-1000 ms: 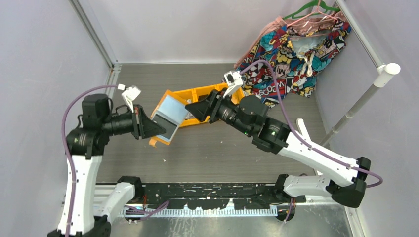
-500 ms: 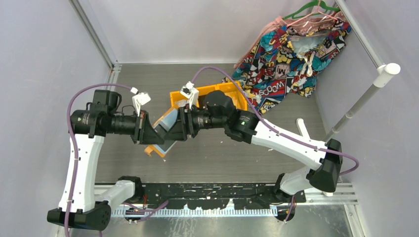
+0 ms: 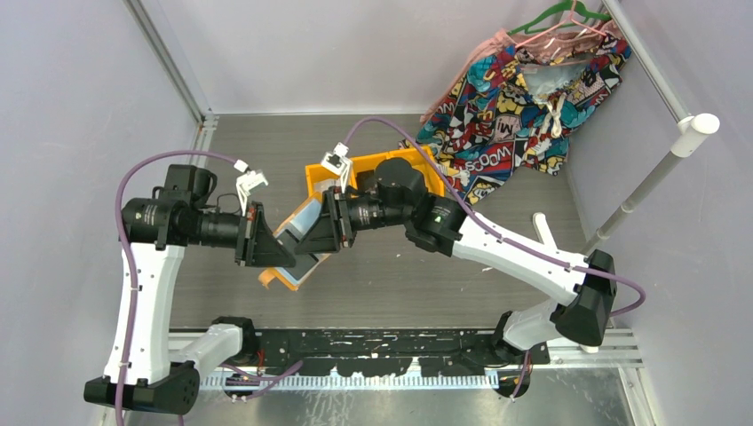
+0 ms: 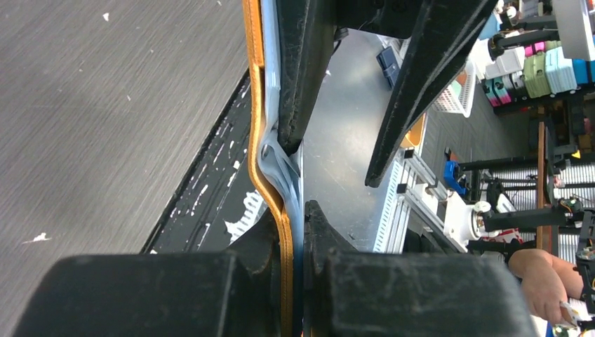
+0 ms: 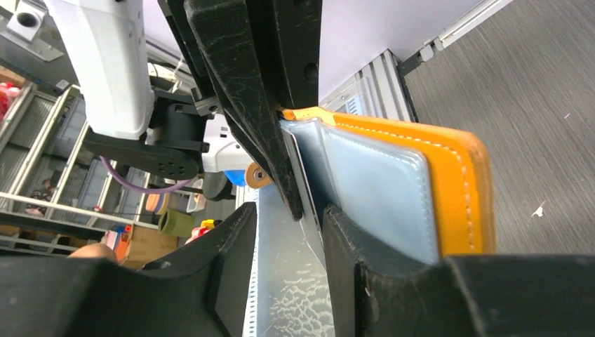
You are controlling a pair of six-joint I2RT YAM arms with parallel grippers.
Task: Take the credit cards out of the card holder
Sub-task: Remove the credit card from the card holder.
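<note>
The card holder (image 3: 304, 238) is an orange folder with pale blue pockets, held off the table between the two arms. My left gripper (image 3: 277, 250) is shut on its lower edge, with the orange cover (image 4: 257, 119) and blue pockets clamped between the jaws of my left gripper (image 4: 293, 210). My right gripper (image 3: 327, 232) meets the holder from the right and stands open (image 5: 289, 228). One finger (image 5: 351, 242) lies against a blue pocket page (image 5: 386, 193). A thin pale sheet edge (image 5: 303, 175) sits in the gap; I cannot tell whether it is card or pocket. The credit cards are hidden.
An orange bin tray (image 3: 401, 161) lies behind the right arm. A colourful patterned garment (image 3: 524, 98) on hangers fills the back right corner. A white pole (image 3: 653, 177) slants along the right wall. The black mounting rail (image 3: 382, 342) runs along the near edge.
The right arm swung left from over the orange bin to the holder, and its jaws narrowed a little. The left gripper shifted slightly down with the holder still clamped.
</note>
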